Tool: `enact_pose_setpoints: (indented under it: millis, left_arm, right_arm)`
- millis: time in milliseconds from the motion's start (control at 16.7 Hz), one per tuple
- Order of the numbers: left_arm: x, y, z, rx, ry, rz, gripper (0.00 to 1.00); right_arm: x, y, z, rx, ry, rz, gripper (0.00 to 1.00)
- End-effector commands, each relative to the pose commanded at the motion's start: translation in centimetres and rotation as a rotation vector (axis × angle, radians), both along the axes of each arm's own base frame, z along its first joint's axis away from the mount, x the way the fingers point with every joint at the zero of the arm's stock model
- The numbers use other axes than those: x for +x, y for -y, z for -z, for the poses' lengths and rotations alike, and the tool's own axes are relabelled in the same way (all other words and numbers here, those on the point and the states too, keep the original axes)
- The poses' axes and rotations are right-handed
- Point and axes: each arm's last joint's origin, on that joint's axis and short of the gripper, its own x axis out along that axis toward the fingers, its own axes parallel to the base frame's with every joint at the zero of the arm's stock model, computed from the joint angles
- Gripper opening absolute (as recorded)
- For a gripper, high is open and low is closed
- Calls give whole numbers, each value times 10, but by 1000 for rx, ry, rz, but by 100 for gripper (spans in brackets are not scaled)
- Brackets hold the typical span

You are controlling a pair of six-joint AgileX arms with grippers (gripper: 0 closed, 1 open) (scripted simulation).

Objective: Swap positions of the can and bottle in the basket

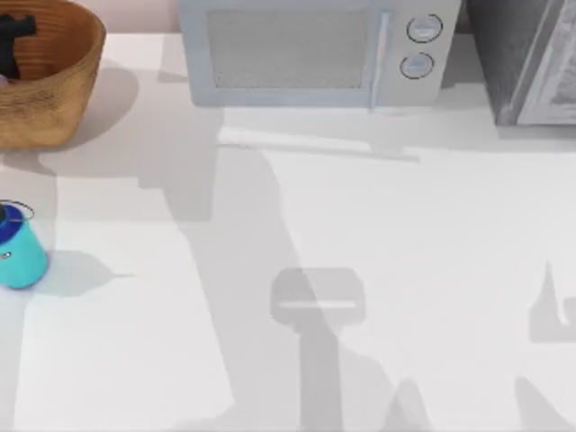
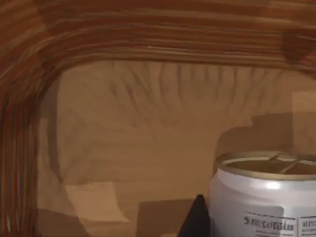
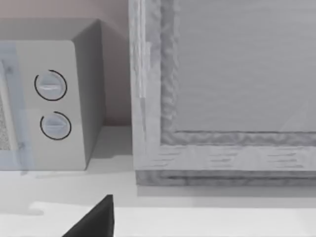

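Top view: white table (image 1: pixel 360 270); basket (image 1: pixel 54 99) far left corner, microwave (image 1: pixel 315 49) along the back, teal bottle (image 1: pixel 18 247) at left edge. Can (image 2: pixel 266 197) inside basket. Fingers' state: cannot tell.

The left gripper (image 1: pixel 13 43), at about ten o'clock in the top view, is a matte black, blocky mass with an irregular, stepped outline and no visible markings, screws or cables. In the left wrist view a piece of it shows as a narrow, dark brown-black wedge tapering to a blunt point, plain and unglossed. The right gripper (image 3: pixel 94 221) shows in the right wrist view as a flat black wedge with one straight vertical edge and one long slanted edge, uniformly dark, without labels or seams.
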Motion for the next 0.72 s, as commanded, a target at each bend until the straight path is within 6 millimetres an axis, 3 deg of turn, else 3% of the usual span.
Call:
enact_pose_setpoints:
  millis: [180, 420, 600, 720]
  left_arm:
    - [-35, 12, -53, 47, 106, -14, 0]
    - [-113, 36, -118, 111, 303, -25, 0]
    - [-189, 55, -143, 150, 476, -30, 0]
    - [-241, 65, -144, 168, 596, -33, 0]
  right_arm:
    - [0, 0, 0, 0, 0, 0, 100]
    - [0, 0, 0, 0, 0, 0, 100]
    - [0, 0, 0, 0, 0, 0, 100]
    - [0, 0, 0, 0, 0, 0, 100]
